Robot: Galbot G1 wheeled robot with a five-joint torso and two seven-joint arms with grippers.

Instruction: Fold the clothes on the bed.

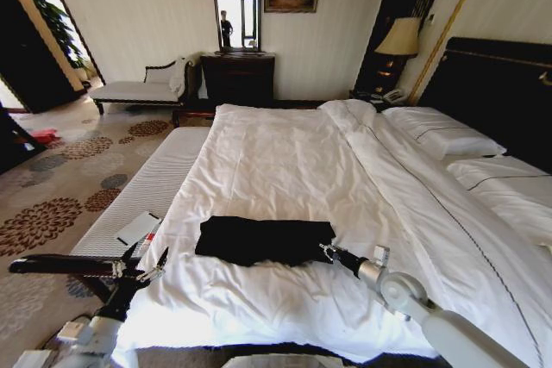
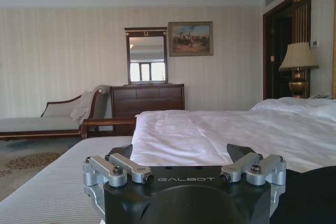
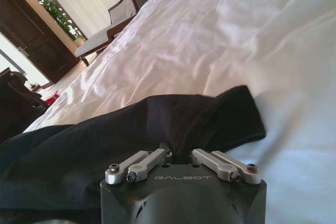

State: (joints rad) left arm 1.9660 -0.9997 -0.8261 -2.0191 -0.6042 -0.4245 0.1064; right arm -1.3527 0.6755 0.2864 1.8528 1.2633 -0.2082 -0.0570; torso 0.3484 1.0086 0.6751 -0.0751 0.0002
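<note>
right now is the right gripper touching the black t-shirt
Touching. In the right wrist view the right gripper has its fingers closed into a pinched fold of the black T-shirt; the head view shows it at the shirt's right edge.

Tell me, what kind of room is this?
Probably a hotel bedroom: a big bed with white pillows, a bedside lamp, and a dresser under a mirror.

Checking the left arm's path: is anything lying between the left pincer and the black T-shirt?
Nothing visible. The open left pincer hovers off the bed's edge; only bare white duvet separates it from the black T-shirt.
</note>
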